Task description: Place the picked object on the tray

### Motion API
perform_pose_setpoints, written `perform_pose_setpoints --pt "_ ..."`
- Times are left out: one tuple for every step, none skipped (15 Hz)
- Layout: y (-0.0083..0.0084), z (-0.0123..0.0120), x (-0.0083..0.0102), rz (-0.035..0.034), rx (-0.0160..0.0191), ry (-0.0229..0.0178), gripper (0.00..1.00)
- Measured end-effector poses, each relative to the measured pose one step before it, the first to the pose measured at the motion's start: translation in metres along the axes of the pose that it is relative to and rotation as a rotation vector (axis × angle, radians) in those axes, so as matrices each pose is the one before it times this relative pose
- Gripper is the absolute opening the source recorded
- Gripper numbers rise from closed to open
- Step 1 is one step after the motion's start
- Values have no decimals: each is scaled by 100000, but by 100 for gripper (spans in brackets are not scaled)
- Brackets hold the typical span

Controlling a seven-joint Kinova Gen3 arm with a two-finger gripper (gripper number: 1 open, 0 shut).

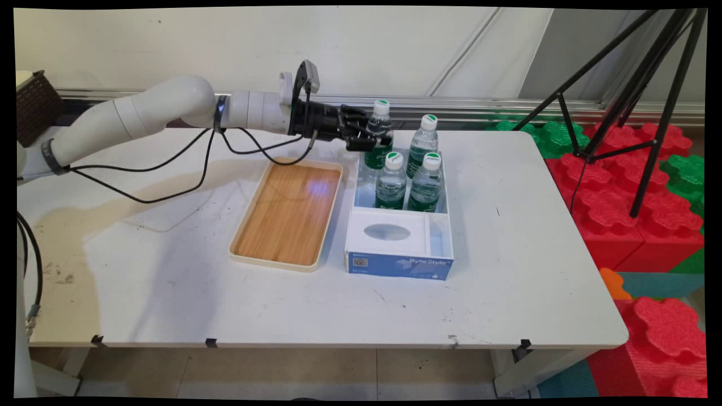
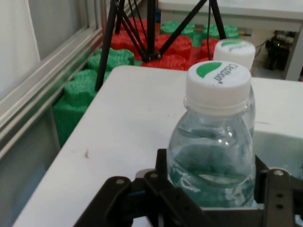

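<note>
Nearest the main camera, a blue-and-white tissue box lies at the front end of a white bin, with a bamboo tray just beside the bin on its left. Behind the tissue box four water bottles stand upright in the bin, two by two. The gripper reaches in level from the left, and the far-left bottle sits between its fingers, long axis vertical and straight ahead of the hand. The fingers have closed in around the bottle's body below the shoulder; the hand view shows the black linkage hugging it on both sides, so the hold looks firm, though the pad contact itself is hidden. The other far bottle stands just beside it to the right, and the two front bottles stand close in front. The hand view shows close up the held bottle's cap with its green mark and the second cap behind it; only the main view shows the tray, the tissue box and the whole row layout.
</note>
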Motion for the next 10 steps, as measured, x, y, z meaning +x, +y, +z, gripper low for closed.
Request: perform_pose_setpoints --pt "-38 23 321 12 -33 592 0" --pt "-34 -21 487 -57 22 921 0" --pt "-21 -27 617 -66 119 1172 0" --pt "-44 46 757 -41 55 1359 0" --pt "-34 24 659 -22 29 1146 0" --pt "-41 61 817 -1 -23 1390 0" --pt "-28 -64 820 66 53 1286 0" --pt "-25 -83 672 63 35 946 0" --pt "-3 -210 768 178 65 950 0" --pt "14 -272 701 152 -97 611 0"
